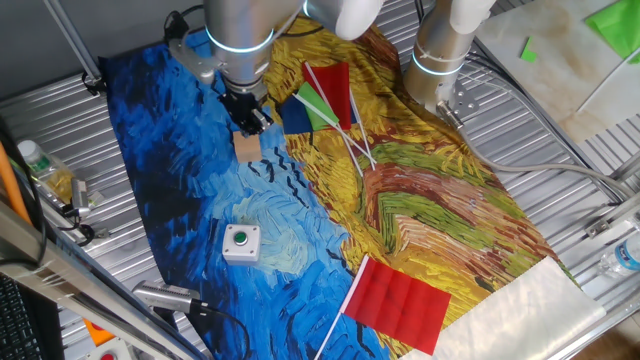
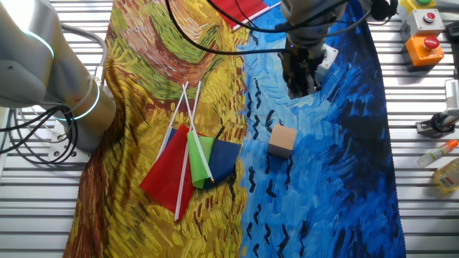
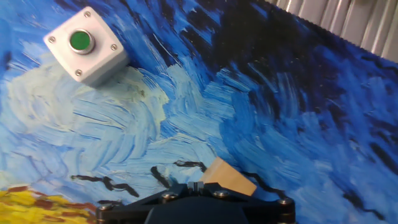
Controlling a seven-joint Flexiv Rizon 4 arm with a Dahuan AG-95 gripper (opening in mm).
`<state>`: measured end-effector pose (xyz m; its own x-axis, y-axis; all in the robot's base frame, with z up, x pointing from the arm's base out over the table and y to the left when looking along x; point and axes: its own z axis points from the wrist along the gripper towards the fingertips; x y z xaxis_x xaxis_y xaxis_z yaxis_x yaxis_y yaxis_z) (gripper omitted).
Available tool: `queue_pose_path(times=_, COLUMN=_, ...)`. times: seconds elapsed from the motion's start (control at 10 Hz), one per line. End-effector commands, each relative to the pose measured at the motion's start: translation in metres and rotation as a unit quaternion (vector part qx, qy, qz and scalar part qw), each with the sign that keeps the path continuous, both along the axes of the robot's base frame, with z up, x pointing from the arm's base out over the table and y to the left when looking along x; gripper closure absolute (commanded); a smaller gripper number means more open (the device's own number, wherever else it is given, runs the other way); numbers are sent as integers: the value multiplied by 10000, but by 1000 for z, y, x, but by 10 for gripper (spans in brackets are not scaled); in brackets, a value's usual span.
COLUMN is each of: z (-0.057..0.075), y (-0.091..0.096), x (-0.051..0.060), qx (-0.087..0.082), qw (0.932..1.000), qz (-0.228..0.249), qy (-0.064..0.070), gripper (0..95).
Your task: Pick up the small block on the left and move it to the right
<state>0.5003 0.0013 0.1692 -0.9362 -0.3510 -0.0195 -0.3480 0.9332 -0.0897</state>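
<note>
The small block (image 1: 247, 148) is a tan wooden cube resting on the blue part of the painted cloth. It also shows in the other fixed view (image 2: 282, 140) and at the bottom edge of the hand view (image 3: 229, 180). My gripper (image 1: 251, 120) hangs well above the cloth beside the block and holds nothing. The other fixed view puts the gripper (image 2: 300, 80) a short way from the block, not touching it. Low in the hand view, the gripper (image 3: 196, 185) has its jaws pressed together, with the block just to their right.
A white box with a green button (image 1: 241, 242) (image 3: 87, 53) sits on the cloth nearer the front. Small flags on sticks (image 1: 325, 100) (image 2: 190, 165) lie mid-cloth, and a red flag (image 1: 395, 300) near the front edge. The arm's base (image 2: 64, 86) stands beside the cloth.
</note>
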Motion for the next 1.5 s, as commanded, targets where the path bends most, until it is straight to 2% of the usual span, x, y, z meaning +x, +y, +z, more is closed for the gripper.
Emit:
queue_pose_path(times=0.1, z=0, y=1, x=2, qx=464, qw=9987, qz=-179, qy=105, gripper=950)
queue_pose_path(times=0.3, z=0, y=1, x=4, qx=455, qw=9987, qz=-187, qy=163, gripper=950)
queue_pose_path(times=0.8, z=0, y=1, x=4, qx=498, qw=9985, qz=-201, qy=137, gripper=950)
queue_pose_path(times=1.2, z=0, y=1, x=4, qx=706, qw=9974, qz=-29, qy=140, gripper=950)
queue_pose_path(times=1.3, z=0, y=1, x=4, qx=715, qw=9973, qz=-5, qy=141, gripper=760)
queue_pose_path(times=1.5, z=1, y=0, x=4, qx=738, qw=9972, qz=2, qy=75, gripper=760)
